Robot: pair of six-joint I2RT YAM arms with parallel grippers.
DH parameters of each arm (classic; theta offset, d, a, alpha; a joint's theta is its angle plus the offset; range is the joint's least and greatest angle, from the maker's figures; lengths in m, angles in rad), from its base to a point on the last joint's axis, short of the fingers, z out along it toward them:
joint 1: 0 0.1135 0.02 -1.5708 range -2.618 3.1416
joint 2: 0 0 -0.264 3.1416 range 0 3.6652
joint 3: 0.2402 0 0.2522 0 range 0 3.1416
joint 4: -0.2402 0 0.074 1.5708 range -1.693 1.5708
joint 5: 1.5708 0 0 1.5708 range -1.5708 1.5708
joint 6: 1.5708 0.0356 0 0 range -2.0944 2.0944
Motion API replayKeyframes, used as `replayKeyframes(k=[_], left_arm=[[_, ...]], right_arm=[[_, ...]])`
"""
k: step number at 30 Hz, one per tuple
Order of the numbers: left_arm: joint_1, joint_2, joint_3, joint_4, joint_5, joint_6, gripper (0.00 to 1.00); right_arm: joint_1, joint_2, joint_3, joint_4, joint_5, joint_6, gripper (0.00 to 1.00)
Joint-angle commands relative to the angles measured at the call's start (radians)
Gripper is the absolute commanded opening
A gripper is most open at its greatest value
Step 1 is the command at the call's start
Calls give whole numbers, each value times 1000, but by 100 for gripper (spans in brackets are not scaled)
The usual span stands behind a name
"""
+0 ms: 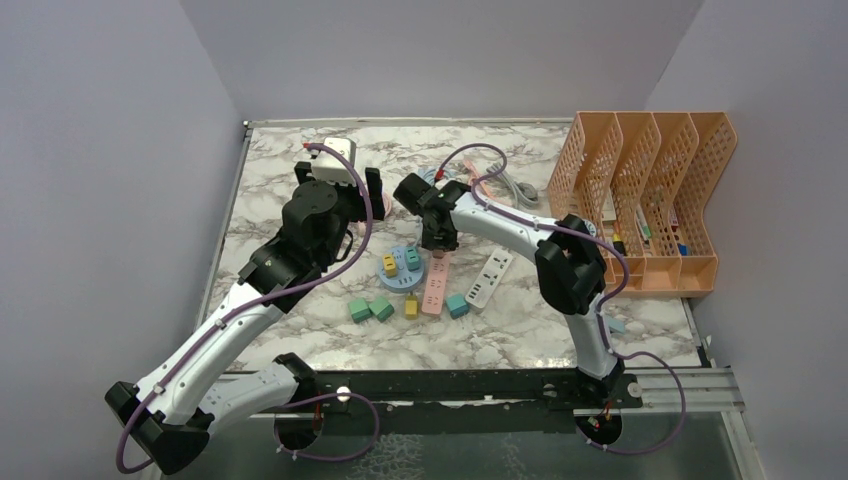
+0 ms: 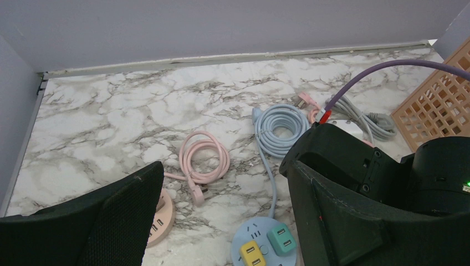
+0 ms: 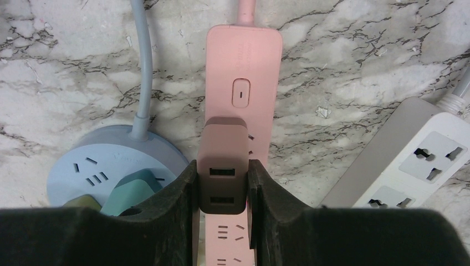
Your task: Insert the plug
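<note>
A brownish-pink cube plug (image 3: 223, 141) with two USB slots on its top face is clamped between the black fingers (image 3: 177, 194) of my right gripper (image 3: 223, 166). It stands on the pink power strip (image 3: 244, 61), just below the strip's switch; its prongs are hidden underneath. In the top view the right gripper (image 1: 437, 240) points down at the far end of the pink strip (image 1: 437, 288). My left gripper (image 2: 221, 221) is open and holds nothing. It hovers to the left of the right arm (image 1: 360, 200).
A round blue socket (image 1: 400, 268) carrying a yellow and a teal plug lies left of the pink strip, a white strip (image 1: 490, 278) right of it. Loose cube plugs (image 1: 382, 308) lie nearer. Coiled pink cable (image 2: 205, 158), blue cable (image 2: 282, 124), round pink socket (image 2: 161, 219). Orange file rack (image 1: 650, 200) at right.
</note>
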Motion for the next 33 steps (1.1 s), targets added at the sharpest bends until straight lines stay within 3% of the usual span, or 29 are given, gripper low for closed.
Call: replayKeyframes(k=[1, 7, 12, 18, 24, 33], left_arm=[[-4, -18, -8, 27, -27, 17, 84], [-3, -9, -2, 26, -25, 18, 84], [-3, -3, 13, 21, -25, 18, 84], [-4, 8, 37, 19, -20, 17, 84], [-3, 13, 55, 11, -12, 4, 84], [-3, 44, 76, 18, 41, -62, 84]], right_arm=[[2, 195, -100, 35, 9, 54, 1], [-2, 155, -5, 28, 38, -1, 1], [-7, 64, 87, 20, 33, -54, 34], [-9, -80, 117, 50, 29, -111, 53], [-9, -225, -14, 100, -4, -160, 56], [-7, -551, -488, 371, -242, -300, 49]])
